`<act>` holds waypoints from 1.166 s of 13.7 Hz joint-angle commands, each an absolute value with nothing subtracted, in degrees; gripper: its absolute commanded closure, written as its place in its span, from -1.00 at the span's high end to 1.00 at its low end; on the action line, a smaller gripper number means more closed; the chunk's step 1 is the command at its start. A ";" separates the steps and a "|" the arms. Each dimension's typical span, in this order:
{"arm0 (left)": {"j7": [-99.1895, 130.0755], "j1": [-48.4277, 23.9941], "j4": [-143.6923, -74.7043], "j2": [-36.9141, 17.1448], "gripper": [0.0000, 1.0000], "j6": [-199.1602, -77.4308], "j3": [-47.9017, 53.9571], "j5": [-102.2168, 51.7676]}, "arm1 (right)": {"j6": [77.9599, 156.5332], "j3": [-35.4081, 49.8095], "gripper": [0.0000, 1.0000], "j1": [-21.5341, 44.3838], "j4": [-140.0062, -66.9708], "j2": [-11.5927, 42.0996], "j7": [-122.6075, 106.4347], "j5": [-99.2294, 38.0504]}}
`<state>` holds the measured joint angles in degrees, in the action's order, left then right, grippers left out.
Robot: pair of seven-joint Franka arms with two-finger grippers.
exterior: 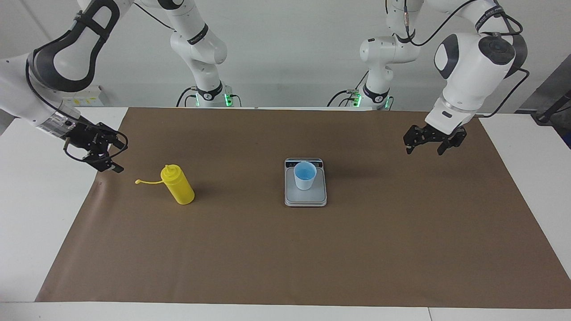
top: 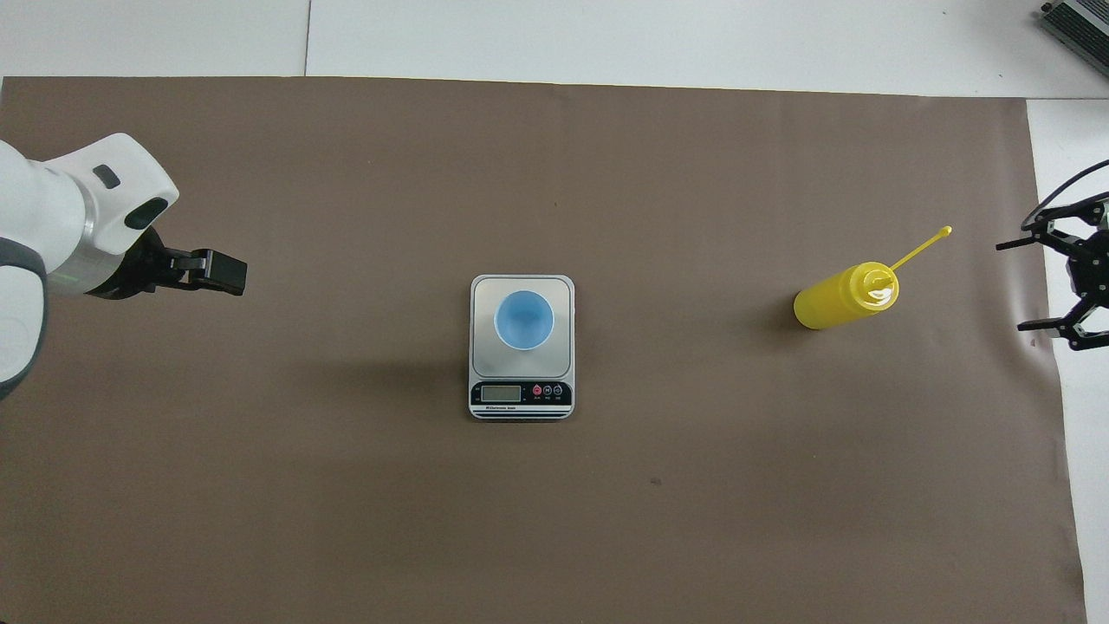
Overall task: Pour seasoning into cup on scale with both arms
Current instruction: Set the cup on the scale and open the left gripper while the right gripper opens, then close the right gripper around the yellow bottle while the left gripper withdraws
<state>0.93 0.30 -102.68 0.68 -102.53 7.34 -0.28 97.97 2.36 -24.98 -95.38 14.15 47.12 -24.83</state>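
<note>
The yellow seasoning bottle (exterior: pixel 178 185) stands on the brown mat toward the right arm's end, its cap strap (exterior: pixel 147 181) pointing at that end; it also shows in the overhead view (top: pixel 836 299). The light blue cup (exterior: pixel 305 176) (top: pixel 523 320) stands upright on the silver-grey scale (exterior: pixel 305 199) (top: pixel 482 295) at mid-table. My right gripper (exterior: pixel 117 156) (top: pixel 1012 287) is open and empty, in the air over the mat's edge beside the strap's tip. My left gripper (exterior: pixel 424 152) (top: pixel 230 271) is open and empty, in the air over the mat toward the left arm's end, well apart from the scale.
The brown mat (exterior: pixel 285 258) covers most of the white table (exterior: pixel 35 200). The scale's dark display strip (top: pixel 520 394) faces the robots. A grey device corner (top: pixel 1074 22) shows at the table's farthest corner at the right arm's end.
</note>
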 commanded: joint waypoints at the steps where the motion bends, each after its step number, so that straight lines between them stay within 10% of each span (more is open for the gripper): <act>1: -0.09 0.97 -101.44 2.90 1.00 -98.54 7.82 0.53 | 100.97 2.99 1.00 -26.02 -97.72 15.82 45.18 -28.82; 5: -0.61 3.16 -91.08 0.18 1.00 -88.61 7.82 1.66 | 100.56 3.08 1.00 -26.90 -98.96 21.78 43.16 -35.49; 16: 0.00 3.69 -88.78 1.06 1.00 -87.65 8.00 -0.09 | 98.08 3.60 0.87 -21.89 -102.57 25.22 45.61 -50.27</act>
